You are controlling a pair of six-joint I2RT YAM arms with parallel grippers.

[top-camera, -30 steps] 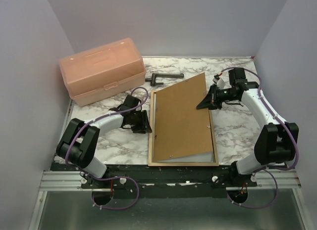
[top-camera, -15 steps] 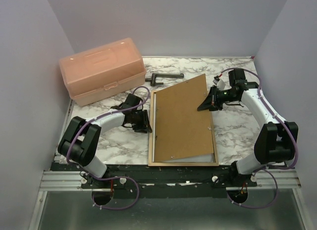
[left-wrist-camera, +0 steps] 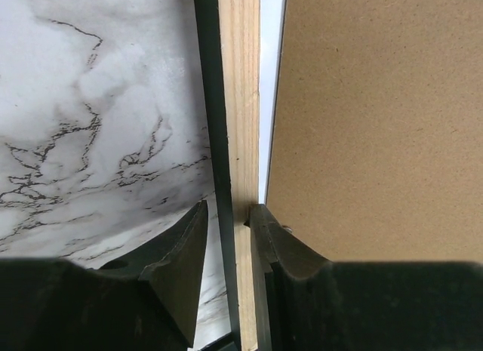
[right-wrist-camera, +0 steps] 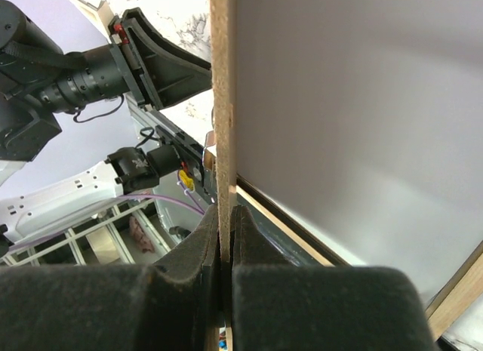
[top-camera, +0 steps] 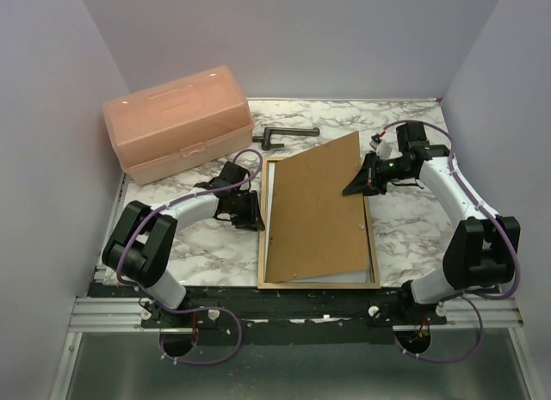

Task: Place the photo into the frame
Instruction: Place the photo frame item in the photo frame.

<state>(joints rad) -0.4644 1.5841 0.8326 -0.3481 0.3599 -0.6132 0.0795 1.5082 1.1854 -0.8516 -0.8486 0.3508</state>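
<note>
1. Along the near edge of the tabletop, midway between its corners, the frame [top-camera: 317, 285] lies flat with its tan wood up. Its long axis runs near to far.
2. Inside its near right corner a pale wedge shows from under the backing board [top-camera: 314, 206]. I take it for the photo [top-camera: 349, 272], white back up and already within the rails. The rest of it is hidden.
3. At the frame's left rail the left jaws straddle the wood at a narrow gape. 1 of the fingers [left-wrist-camera: 181, 253] sits outside with a sliver of marble between it and the rail, and the other is inside against the wood. It looks like a loose bracket, not a clamp.
4. The board lies askew on the frame. Its near left corner is down inside the rails, and its long axis is swung toward the far right corner of the tabletop. Its far end therefore overhangs the frame's far rail. The left wrist view shows a pale gap between the board's left edge and the rail.
5. Toward the far right, the right jaws are closed on the board's right edge, which is pinched between the fingers [right-wrist-camera: 204, 249]. That side is lifted off the frame.
6. The coming move turns on that skew. The board's long axis likely has to swing back toward the far left until it matches the frame's, then come down over the photo. The right arm has the hold, and the left arm, nearer the rail, is placed to steady it.
</note>
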